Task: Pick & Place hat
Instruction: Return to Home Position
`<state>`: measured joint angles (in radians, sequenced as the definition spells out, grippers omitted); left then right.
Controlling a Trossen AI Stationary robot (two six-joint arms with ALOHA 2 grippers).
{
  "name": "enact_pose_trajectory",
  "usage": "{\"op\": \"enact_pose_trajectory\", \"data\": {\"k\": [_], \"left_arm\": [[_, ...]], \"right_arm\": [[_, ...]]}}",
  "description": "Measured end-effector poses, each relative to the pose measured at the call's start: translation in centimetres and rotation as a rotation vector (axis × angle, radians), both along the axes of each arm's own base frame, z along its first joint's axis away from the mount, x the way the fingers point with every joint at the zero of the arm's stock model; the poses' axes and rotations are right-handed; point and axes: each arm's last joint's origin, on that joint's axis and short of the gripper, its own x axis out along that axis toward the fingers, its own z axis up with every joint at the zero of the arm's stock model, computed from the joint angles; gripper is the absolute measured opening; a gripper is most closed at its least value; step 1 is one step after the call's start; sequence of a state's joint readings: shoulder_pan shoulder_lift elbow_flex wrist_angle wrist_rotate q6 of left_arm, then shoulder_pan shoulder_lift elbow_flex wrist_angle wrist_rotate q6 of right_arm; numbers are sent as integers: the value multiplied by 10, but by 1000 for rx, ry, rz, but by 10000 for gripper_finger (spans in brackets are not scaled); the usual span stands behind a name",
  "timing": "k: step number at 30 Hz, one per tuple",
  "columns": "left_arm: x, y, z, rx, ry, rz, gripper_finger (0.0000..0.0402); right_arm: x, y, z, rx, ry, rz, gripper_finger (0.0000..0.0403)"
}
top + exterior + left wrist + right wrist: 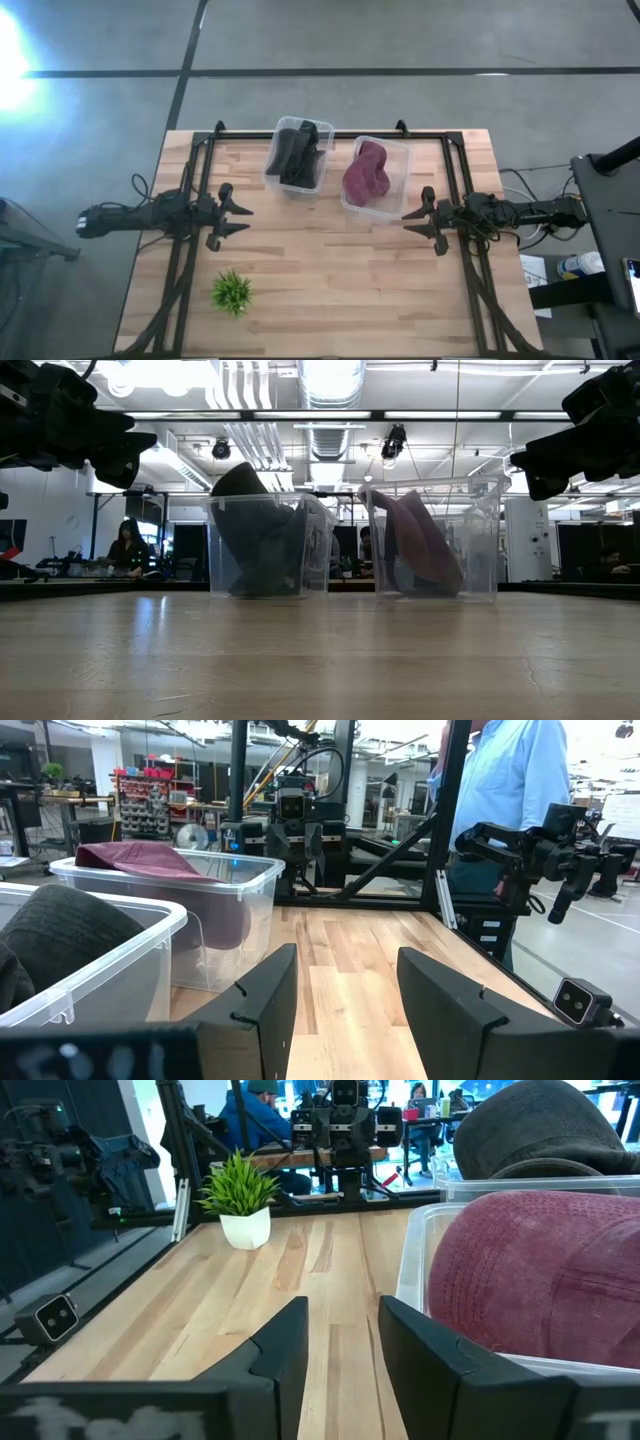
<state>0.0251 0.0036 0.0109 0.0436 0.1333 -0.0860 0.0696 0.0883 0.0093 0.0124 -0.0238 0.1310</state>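
A maroon hat [366, 173] lies in the right clear bin [396, 203] at the table's far middle; it also shows in the right wrist view [545, 1270]. A dark grey hat [297, 154] lies in the left clear bin [272, 172]. My left gripper [243, 220] is open and empty above the table's left side, pointing right. My right gripper [408, 224] is open and empty above the right side, pointing left, just near of the maroon hat's bin.
A small green plant in a white pot [232, 292] stands at the near left of the table. Bare wood lies between the two grippers and toward the near edge. A person in a blue shirt [515, 780] stands beyond the table's right side.
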Motion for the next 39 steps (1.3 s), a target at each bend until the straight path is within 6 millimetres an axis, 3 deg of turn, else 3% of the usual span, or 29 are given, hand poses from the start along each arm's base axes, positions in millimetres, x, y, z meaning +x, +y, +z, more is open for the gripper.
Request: {"op": "enact_pose_trajectory", "data": {"k": [39], "left_arm": [[0, 0, 0, 0, 0, 0, 168]], "right_arm": [[0, 0, 0, 0, 0, 0, 129]]}}
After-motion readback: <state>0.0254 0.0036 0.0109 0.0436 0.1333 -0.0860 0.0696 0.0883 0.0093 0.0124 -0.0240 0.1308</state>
